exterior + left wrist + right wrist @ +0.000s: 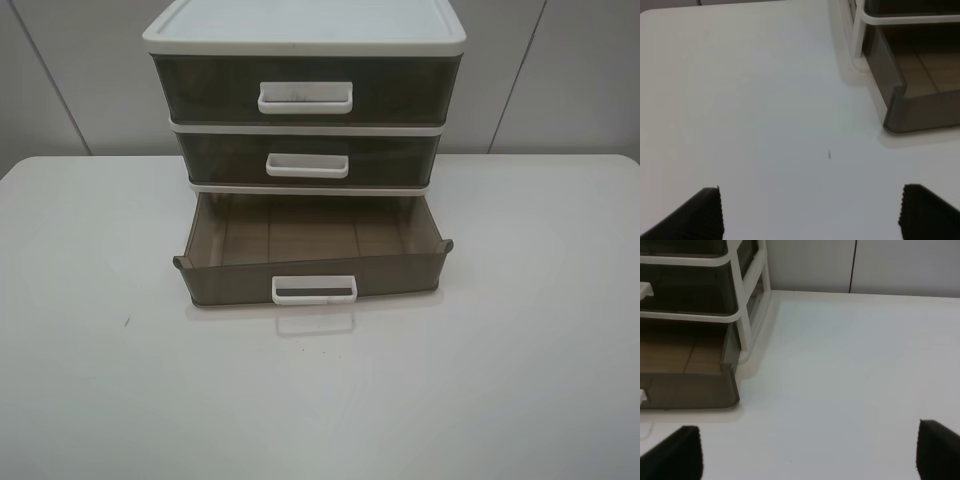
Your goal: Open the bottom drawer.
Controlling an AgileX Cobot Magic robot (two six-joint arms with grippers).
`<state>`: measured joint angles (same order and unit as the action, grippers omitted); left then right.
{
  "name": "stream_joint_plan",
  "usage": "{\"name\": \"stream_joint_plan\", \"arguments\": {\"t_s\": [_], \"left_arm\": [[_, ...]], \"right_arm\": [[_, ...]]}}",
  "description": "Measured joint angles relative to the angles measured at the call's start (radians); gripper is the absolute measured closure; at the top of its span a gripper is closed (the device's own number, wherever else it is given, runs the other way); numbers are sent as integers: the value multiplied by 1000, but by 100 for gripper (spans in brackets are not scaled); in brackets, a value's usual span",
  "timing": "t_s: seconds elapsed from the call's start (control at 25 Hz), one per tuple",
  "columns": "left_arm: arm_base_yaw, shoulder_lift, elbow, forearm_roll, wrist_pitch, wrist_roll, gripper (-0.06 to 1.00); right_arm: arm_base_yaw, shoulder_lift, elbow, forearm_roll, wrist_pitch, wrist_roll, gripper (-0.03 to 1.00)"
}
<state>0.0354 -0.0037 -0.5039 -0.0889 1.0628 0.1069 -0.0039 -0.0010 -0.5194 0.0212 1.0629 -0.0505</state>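
Note:
The bottom drawer (310, 270) is smoky brown translucent plastic with a small white loop handle (313, 289). It stands pulled out from the three-drawer unit (305, 110), and its inside is empty. Its corner also shows in the left wrist view (910, 107) and in the right wrist view (690, 390). No arm shows in the exterior high view. My left gripper (810, 212) is open and empty above bare table, left of the drawer. My right gripper (807, 450) is open and empty above bare table, right of the drawer.
The middle drawer (308, 160) and top drawer (305, 92) are shut. The unit stands at the back middle of a white table (520, 380). A grey panelled wall (560, 80) runs behind it. A small dark speck (126, 322) lies on the table's left.

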Motion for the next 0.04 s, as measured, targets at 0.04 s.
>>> {"name": "stream_joint_plan", "arguments": {"t_s": [0.04], "left_arm": [[0,0,0,0,0,0,23]], "right_arm": [[0,0,0,0,0,0,23]]}}
